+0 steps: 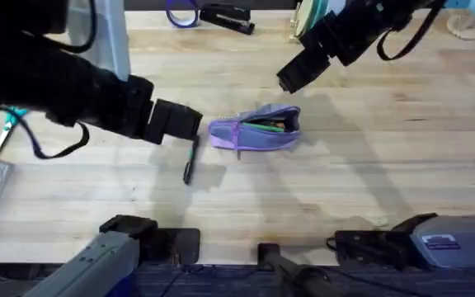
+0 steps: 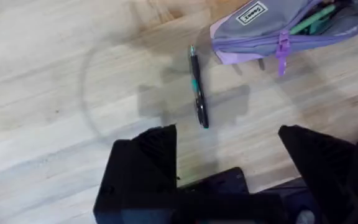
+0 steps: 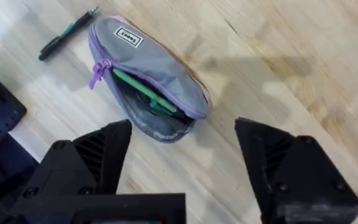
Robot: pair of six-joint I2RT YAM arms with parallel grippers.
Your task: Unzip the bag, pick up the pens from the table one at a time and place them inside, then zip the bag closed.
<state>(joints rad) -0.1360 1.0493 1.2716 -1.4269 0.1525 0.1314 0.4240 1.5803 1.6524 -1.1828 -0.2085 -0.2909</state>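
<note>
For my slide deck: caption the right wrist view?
Open bag holding green pen; black pen lies on table.

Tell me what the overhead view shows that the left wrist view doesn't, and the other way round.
Overhead alone: both arms at once, the right gripper hovering beyond the bag, and a stapler at the table's far edge. Left wrist alone: the left gripper with its fingers spread wide, and the bag's white label. Both: the black pen lying on the table beside the unzipped bag, with the green pen inside.
</note>
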